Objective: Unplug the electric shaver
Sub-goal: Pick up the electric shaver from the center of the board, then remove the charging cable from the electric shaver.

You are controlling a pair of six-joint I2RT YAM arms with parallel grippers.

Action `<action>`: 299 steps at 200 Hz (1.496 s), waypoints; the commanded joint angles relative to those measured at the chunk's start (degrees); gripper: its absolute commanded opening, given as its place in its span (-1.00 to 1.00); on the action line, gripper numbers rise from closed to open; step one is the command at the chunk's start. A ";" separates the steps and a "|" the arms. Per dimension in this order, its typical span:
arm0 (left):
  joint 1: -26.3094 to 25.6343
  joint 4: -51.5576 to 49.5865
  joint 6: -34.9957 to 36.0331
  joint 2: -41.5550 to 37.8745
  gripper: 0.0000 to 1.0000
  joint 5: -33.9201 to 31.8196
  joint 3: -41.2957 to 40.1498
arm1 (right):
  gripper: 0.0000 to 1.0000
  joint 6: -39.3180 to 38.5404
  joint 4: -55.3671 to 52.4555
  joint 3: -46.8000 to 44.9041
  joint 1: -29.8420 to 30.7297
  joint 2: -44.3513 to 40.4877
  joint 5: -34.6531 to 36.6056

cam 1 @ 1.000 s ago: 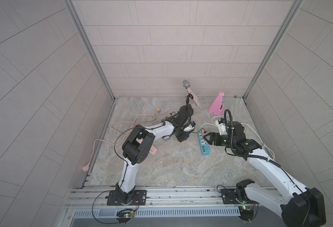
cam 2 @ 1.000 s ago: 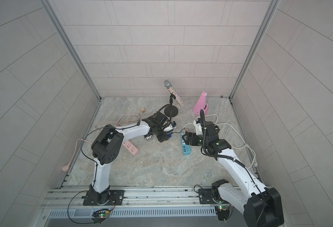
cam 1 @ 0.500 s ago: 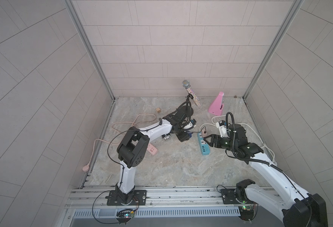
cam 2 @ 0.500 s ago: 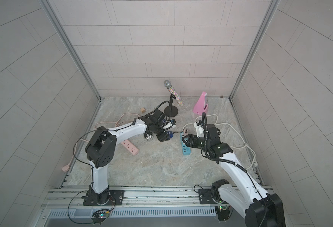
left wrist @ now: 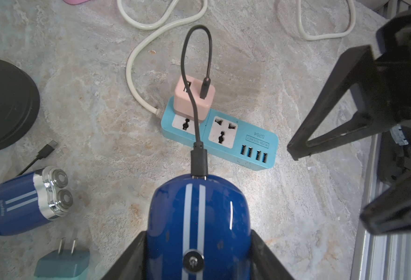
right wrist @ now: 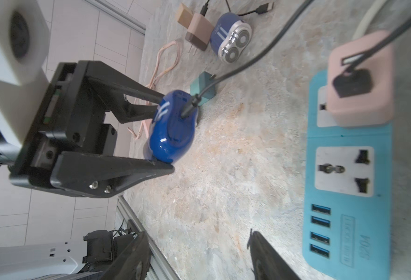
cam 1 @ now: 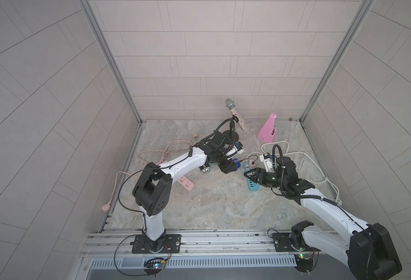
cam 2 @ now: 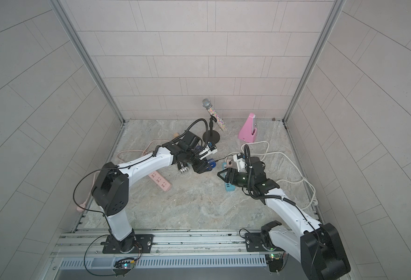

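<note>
Left pincer (right wrist: pixel 168 132) is clamped on the glossy blue electric shaver with white stripes (left wrist: pixel 198 218), one finger on each side. It's roughly mid-bench, a bit toward the back edge; can't tell if it's resting on the marble-pattern bench (left wrist: pixel 284 230) or just off it. The thin black charging cable (left wrist: pixel 187 48) is not out yet: its connector (left wrist: pixel 198 160) sits in the shaver's end, and the far end is in a pink square USB adapter (left wrist: pixel 194 99) on a turquoise plastic power strip (left wrist: pixel 243 143). Right pincer (left wrist: pixel 333 186) is open and empty, near the strip's USB-port end. Looks like the approach step. Next: right closes on the connector and pulls straight out along its axis while left braces. Tight spot, with the strip and adapter just ahead of the shaver. A second blue shaver (left wrist: pixel 27 198) and a teal plug (left wrist: pixel 61 264) lie on its other side. More free room toward the front edge.
</note>
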 commanded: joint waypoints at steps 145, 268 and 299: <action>-2.85 4.06 -0.18 -8.80 -0.01 -3.71 -9.75 | -0.16 13.16 20.62 1.69 1.43 12.76 -5.48; -3.23 4.67 -0.40 -8.98 -0.04 -3.70 -10.22 | -0.46 14.83 23.63 3.18 2.50 17.36 -6.57; -3.23 4.59 -0.31 -9.15 -0.05 -4.22 -10.19 | -0.61 14.65 23.17 3.38 2.50 17.36 -6.60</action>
